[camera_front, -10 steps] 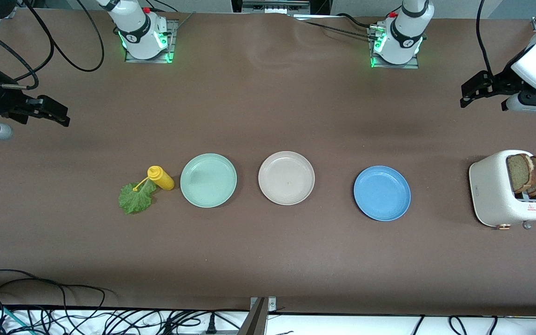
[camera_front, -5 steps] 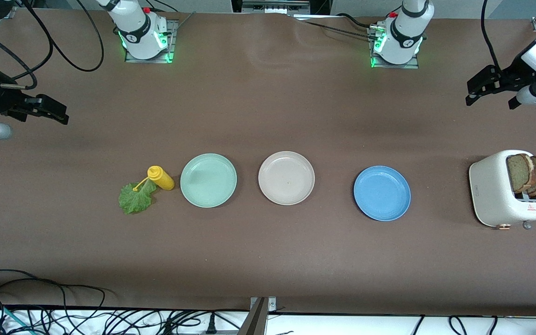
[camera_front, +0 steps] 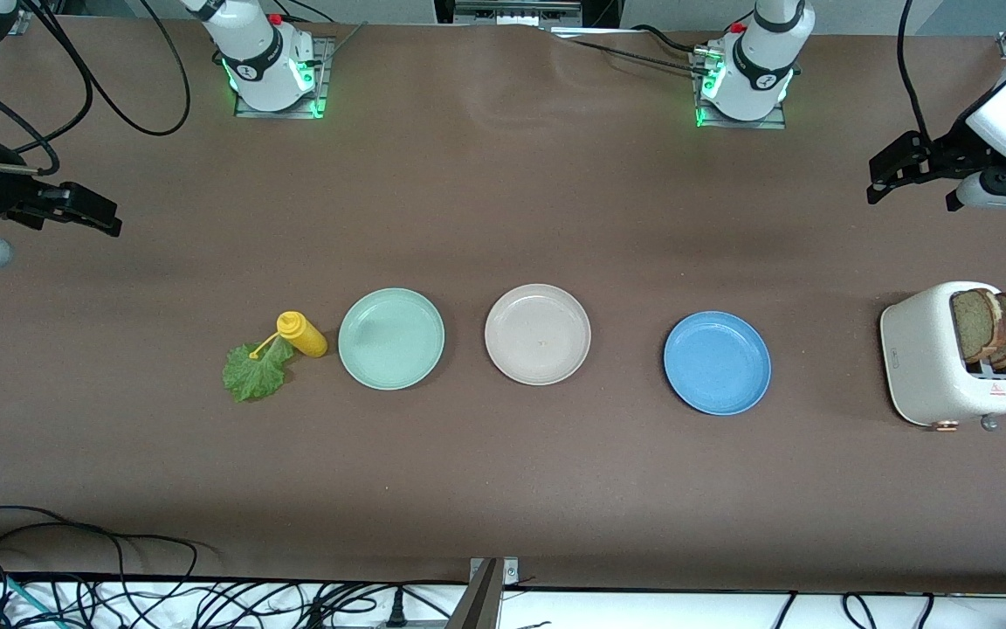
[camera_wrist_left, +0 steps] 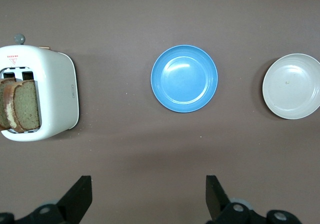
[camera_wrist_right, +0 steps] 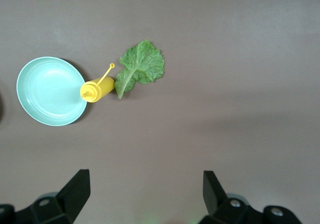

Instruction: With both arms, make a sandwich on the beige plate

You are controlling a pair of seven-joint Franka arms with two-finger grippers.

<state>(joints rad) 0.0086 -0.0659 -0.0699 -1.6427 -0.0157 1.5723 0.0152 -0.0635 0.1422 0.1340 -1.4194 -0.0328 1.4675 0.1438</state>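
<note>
Beige plate [camera_front: 537, 335] bare, between green plate [camera_front: 391, 338] and blue plate [camera_front: 717, 362]. Bread [camera_front: 990, 325] upright in toaster [camera_front: 948, 367]; lettuce [camera_front: 255, 370] touching mustard bottle [camera_front: 302, 334]. Left gripper [camera_wrist_left: 148, 198], right gripper [camera_wrist_right: 145, 191] both spread, empty. Risk: lettuce grab knocks bottle; bread snags slot.

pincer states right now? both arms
Left pincer: open, holding nothing, over bare table.
Right pincer: open, holding nothing, over bare table.

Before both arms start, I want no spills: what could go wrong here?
The bottle touches the lettuce, so the open right gripper might tip it. The bread stands in the toaster; the open left gripper may drag that along. The beige plate sits between two others.
</note>
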